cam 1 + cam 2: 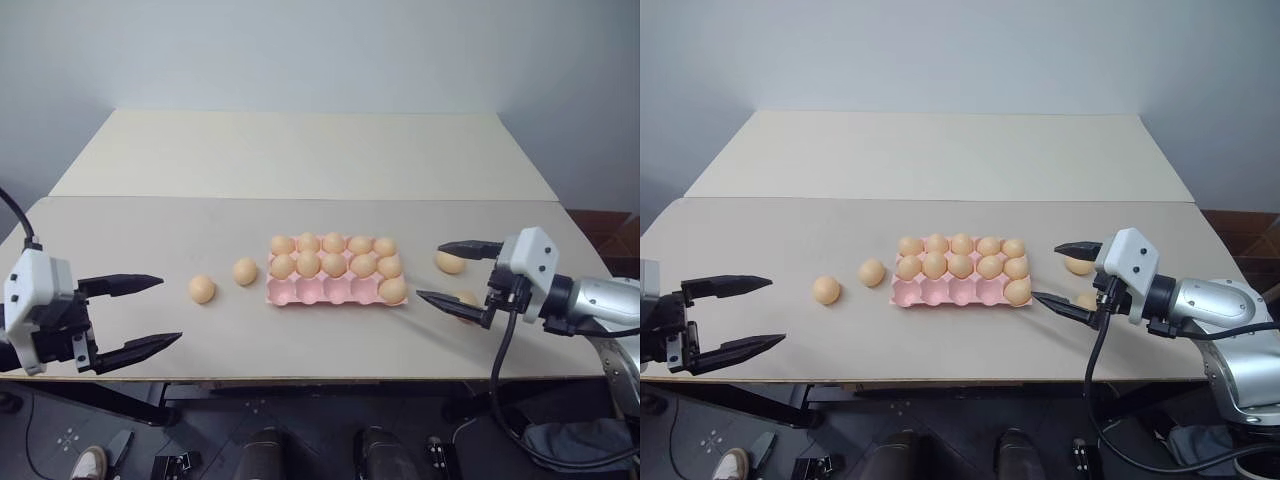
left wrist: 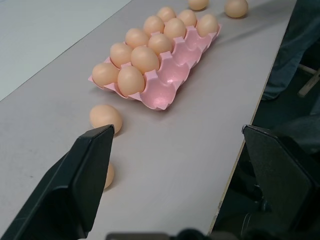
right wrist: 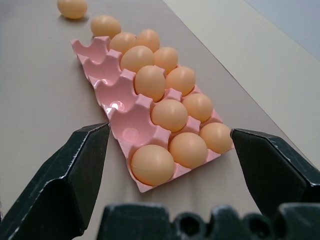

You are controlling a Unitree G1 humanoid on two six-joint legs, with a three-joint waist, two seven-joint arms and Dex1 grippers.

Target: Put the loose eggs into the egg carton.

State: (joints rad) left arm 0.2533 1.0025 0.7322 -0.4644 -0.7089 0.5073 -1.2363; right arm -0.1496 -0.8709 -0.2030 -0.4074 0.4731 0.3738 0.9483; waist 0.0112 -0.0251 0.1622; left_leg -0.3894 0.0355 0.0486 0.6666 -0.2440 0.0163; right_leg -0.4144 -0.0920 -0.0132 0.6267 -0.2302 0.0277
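- Beige table [image 1: 300, 330] stands before a plain pale wall; the pink egg carton [image 1: 330, 292] lies near its middle, toward the front edge.
- Its far and middle rows are full, and the near row holds one egg at the right end, so four near cups are free.
- Two loose eggs [image 1: 202, 289] lie on the left of the carton, one just beside it and one further out; two more lie on the right, near the right gripper [image 1: 458, 272].
- Left gripper [image 1: 140, 315] hangs over the front left part of the table, fingers spread wide and holding nothing. The right gripper also has its fingers wide apart and empty.
- I judge the step is the reach for a loose egg. To do it well, bring the fingers down on both sides of one egg, close gently so it does not roll away, and keep clear of the carton.
- One right-side egg is partly hidden behind the right gripper's lower finger, so its exact place is hard to tell.
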